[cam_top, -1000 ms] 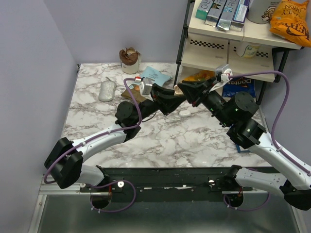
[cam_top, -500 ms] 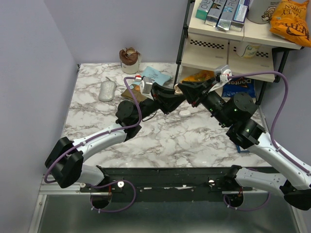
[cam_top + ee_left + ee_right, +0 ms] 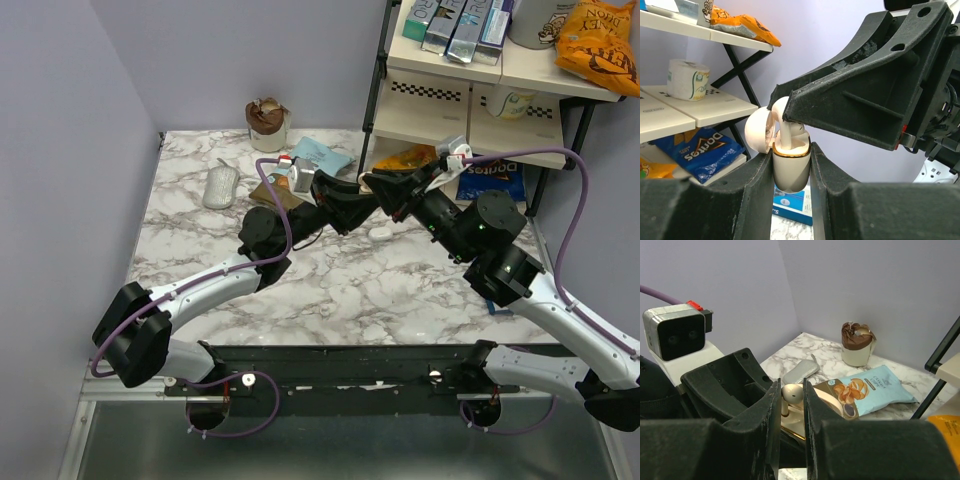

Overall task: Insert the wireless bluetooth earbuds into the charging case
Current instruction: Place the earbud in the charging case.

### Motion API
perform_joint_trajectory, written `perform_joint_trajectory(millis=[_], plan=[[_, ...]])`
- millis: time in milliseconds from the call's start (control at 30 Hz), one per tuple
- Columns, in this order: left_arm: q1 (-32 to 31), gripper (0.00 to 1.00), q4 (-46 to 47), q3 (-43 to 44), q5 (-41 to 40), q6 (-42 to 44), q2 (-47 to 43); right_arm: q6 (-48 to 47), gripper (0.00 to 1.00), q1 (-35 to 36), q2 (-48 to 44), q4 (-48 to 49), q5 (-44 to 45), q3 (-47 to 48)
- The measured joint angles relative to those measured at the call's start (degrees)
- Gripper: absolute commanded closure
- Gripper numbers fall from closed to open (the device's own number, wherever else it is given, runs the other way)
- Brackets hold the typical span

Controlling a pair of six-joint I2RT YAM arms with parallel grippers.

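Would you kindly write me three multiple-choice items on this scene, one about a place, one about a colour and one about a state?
1. Where is the charging case?
A. Inside a drawer.
B. Gripped by the left end effector, raised in the air.
C. In a bowl.

2. What colour is the band at the case's opening?
A. Gold.
B. Blue.
C. Red.

3. How is the case's lid?
A. Shut.
B. Hinged open.
C. Detached.

Answers:
1 B, the left wrist view shows it clamped in mid-air.
2 A, a gold ring circles the rim.
3 B, the lid stands tipped back while the right end effector holds an earbud at the opening.
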Motion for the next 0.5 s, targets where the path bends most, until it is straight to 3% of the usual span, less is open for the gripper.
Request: perform_joint_trajectory(millis=[100,133,233,333,500], plan=[[0.0,1.0,-0.3,0.0,0.0,0.2,0.0,-0.4,0.98,0.0,0.0,-0.2,-0.3,0.0],[0.0,1.0,-0.4,0.0,-0.1,0.3,0.0,-0.6,0.87,0.0,0.0,-0.4,-0.4,0.0],[0.0,1.0,-0.5,0.0,0.0,0.7,0.0,-1.0,0.7,0.0,0.0,-0.6,-0.5,0.0],[0.0,1.0,-0.7,0.0,0.0,1.0,0.0,-1.2,0.6,0.0,0.0,-1.1,-0.5,0.2],[0.0,1.0,-0.7,0.0,-0.1,1.7,0.0,-1.4,0.51,0.1,0.0,-2.3,0.2,1.1]])
